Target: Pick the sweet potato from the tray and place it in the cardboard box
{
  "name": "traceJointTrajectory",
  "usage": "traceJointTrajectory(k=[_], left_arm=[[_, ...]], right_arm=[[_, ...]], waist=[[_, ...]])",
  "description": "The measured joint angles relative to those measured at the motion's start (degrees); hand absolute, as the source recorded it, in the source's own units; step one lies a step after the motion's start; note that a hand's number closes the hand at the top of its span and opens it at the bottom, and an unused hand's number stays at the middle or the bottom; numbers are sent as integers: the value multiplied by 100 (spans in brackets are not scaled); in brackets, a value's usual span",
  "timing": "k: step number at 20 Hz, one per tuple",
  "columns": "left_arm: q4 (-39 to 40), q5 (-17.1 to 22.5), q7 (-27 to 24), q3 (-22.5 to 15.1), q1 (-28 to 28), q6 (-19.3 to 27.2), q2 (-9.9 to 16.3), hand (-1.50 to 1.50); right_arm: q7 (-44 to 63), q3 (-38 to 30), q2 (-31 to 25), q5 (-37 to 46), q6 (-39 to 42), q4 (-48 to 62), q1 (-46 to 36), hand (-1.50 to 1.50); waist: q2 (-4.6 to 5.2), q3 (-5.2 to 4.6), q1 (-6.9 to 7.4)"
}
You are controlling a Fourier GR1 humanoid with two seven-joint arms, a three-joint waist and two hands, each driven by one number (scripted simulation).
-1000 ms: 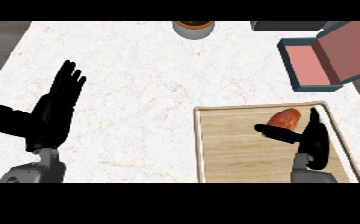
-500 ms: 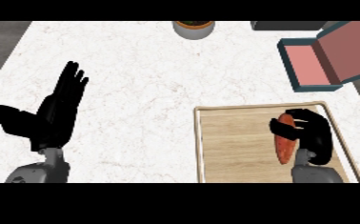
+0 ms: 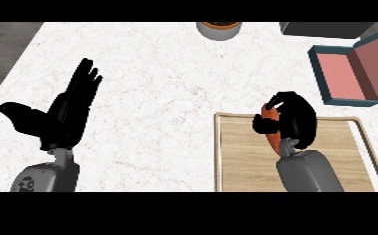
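Note:
My right hand (image 3: 295, 116) is curled round the orange sweet potato (image 3: 272, 130), which shows only as a strip at the hand's left side. Hand and potato are over the far edge of the wooden tray (image 3: 244, 154) at the lower right; whether the potato is off the tray surface I cannot tell. The cardboard box (image 3: 347, 74), pink inside with dark walls, lies open at the right edge, beyond the tray. My left hand (image 3: 70, 109) rests open at the left, fingers up.
A round grey plant pot with an orange rim stands at the counter's far edge, centre. A dark grey block (image 3: 325, 29) sits at the far right corner. White marble counter (image 3: 162, 89) stretches between the two hands.
My right hand closed on the sweet potato and moved with it toward the tray's far edge, nearer the box. The left hand has stayed put.

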Motion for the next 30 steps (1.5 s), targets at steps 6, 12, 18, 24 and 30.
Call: traceJointTrajectory(k=[6,12,18,24,30], left_arm=[[48,-10,53,-76,-146,-37,-24,0],[116,10,-45,85,-10,-6,-1,0],[25,61,25,207,60,-28,83,0],[-31,49,-39,252,251,-20,66,0],[-65,39,39,301,219,-4,76,0]], right_arm=[[-871,863,-38,277,980,964,-1620,150],[-1277,1145,351,308,1224,2028,-3155,150],[-628,804,484,316,513,2223,-4106,150],[-91,300,236,770,1,2294,-4493,150],[-153,-341,-317,679,77,2364,-4629,150]], waist=[[19,4,136],[-36,8,-120],[-69,10,-253],[-89,10,-364],[-91,12,-410]])
